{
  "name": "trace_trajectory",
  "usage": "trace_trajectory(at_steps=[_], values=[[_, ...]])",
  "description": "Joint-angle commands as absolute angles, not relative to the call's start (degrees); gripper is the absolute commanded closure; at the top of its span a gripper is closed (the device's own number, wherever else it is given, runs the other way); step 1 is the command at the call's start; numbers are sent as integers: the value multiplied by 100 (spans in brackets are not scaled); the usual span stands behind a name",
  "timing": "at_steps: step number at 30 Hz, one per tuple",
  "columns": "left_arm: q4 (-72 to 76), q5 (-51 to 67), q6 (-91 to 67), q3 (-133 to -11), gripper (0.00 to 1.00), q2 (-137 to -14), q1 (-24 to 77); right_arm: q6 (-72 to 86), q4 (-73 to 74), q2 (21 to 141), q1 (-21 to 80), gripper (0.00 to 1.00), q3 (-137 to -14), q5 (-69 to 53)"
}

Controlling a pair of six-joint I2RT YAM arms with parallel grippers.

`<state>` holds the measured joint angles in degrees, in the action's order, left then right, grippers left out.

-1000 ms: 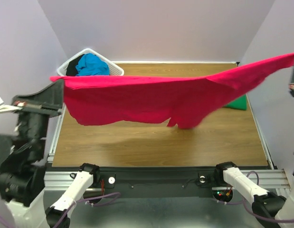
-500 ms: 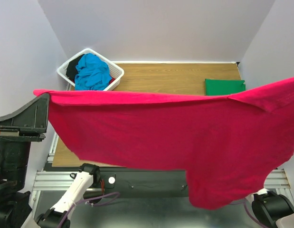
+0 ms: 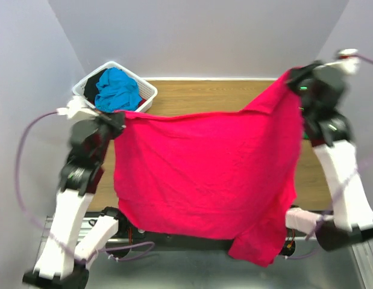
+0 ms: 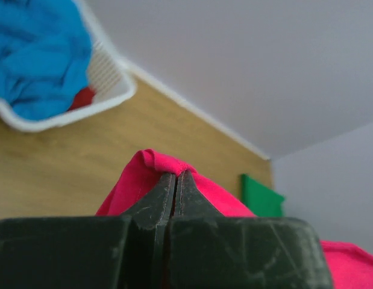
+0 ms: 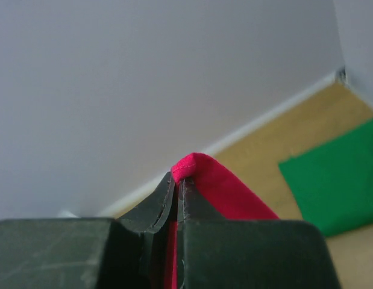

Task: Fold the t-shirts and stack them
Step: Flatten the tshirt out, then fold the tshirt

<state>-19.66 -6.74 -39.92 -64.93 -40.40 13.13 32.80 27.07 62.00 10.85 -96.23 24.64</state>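
Note:
A crimson-pink t-shirt point(image 3: 204, 174) hangs spread in the air between both arms, its lower edge drooping past the table's near edge. My left gripper point(image 3: 119, 115) is shut on its upper left corner point(image 4: 153, 162). My right gripper point(image 3: 293, 81) is shut on its upper right corner point(image 5: 195, 165), held higher and farther back. A folded green t-shirt point(image 5: 334, 180) lies flat on the table at the back right; in the top view the raised cloth and right arm hide it. A crumpled turquoise-blue t-shirt point(image 3: 117, 90) fills the basket.
A white lattice laundry basket point(image 3: 147, 89) stands at the table's back left corner, with dark and red cloth under the blue one. The wooden table point(image 3: 198, 93) shows behind the raised shirt. Walls close in on three sides.
Both arms have swung away from the camera and out over the table, carrying the stretched shirt with them. The cloth, earlier pulled taut and wide, now hangs as a looser sheet.

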Motion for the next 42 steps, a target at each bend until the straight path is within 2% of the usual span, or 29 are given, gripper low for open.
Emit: trace_trajectory(at_steps=[1,5,10,14,18,24,42], values=[[-767,-1256,-4227,-5258,100,-4885,1310,3331,1603,6854,1055,99,-8220,2479],[578,-1091,-4350,-4659,100,-6053,1205,3331,880,7864,1028,99,-7559,2189],[1046,-862,-4228,-5018,100,-8143,1038,3296,703,9516,923,99,-7935,2048],[1195,-651,-4228,-5352,100,-8892,914,3173,659,10325,853,99,-8243,1697],[1257,-598,-4192,-5519,100,-9202,879,3076,677,10459,844,99,-8288,1653],[1187,-519,-4122,-5493,100,-9185,861,2997,738,9766,835,99,-7797,1609],[765,-220,-3797,-4430,100,-7849,431,4060,2653,6707,826,99,-5257,800]])
